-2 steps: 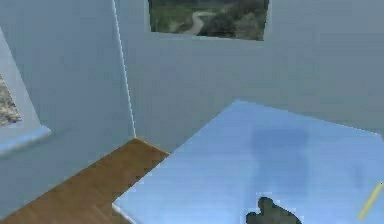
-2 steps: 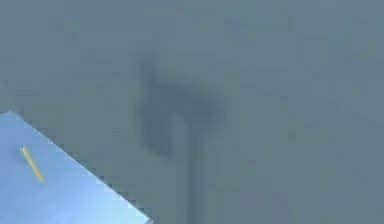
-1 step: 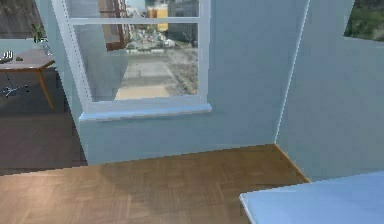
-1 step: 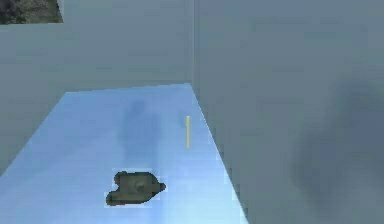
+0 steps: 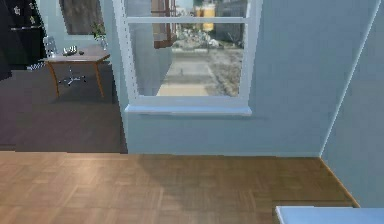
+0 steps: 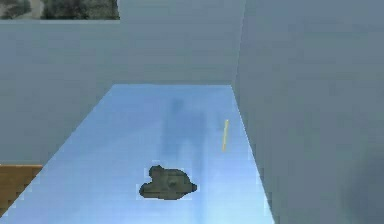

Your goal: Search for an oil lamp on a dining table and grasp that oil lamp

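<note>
Item one, forward view: pale blue wall (image 5: 300, 100) with a large white-framed window (image 5: 190, 50) onto an outdoor path; wood floor (image 5: 150, 185) in front of it. Item two, the forward view's left: a further room with dark floor (image 5: 50, 115), holding a small wooden table (image 5: 78, 60) that carries several small things (image 5: 68, 49), too small to name, and a green plant (image 5: 98, 33) just behind it. Item three, the forward view's lower right corner: the edge of a pale tabletop (image 5: 330, 214), close to the robot. Item four, arm side view: the same kind of pale blue tabletop (image 6: 120, 140) set into a corner of blue walls, bearing a dark lumpy object (image 6: 167, 184) near its front and a thin yellow stick (image 6: 226, 136) well apart from it, near the wall side. Oil lamp: its place cannot be told; the dark lump has no lamp shape, and by judgement the wooden table is the likelier place to look. Fingers: whether wide, narrow or holding anything cannot be told. Hazards, as judged: taking the dark lump for the lamp, because it is the nearest thing on a tabletop; catching the near tabletop with the base when turning toward the far room; clipping the wall edge beside the window on the way through; naming a target among the far things too soon.
</note>
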Tool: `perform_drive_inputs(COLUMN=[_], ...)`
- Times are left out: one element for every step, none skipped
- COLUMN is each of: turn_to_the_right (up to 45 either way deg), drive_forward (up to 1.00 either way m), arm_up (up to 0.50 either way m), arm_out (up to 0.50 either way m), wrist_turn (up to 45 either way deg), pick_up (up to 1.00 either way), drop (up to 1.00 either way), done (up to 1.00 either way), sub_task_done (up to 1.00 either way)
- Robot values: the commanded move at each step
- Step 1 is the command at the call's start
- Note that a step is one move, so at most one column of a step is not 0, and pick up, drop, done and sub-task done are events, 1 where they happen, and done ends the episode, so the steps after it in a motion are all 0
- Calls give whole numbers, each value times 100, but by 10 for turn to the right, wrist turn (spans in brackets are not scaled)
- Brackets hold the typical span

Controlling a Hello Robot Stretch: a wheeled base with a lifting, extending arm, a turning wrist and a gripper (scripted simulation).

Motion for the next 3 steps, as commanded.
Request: perform_drive_inputs(turn_to_the_right=[0, 0, 0], drive_forward=[0, 0, 0], arm_up=[50, 38, 0], arm_out=[0, 0, 10], wrist_turn=[0, 0, 0], pick_up=[0, 0, 0], drop=[0, 0, 0], done=[0, 0, 0], sub_task_done=[0, 0, 0])
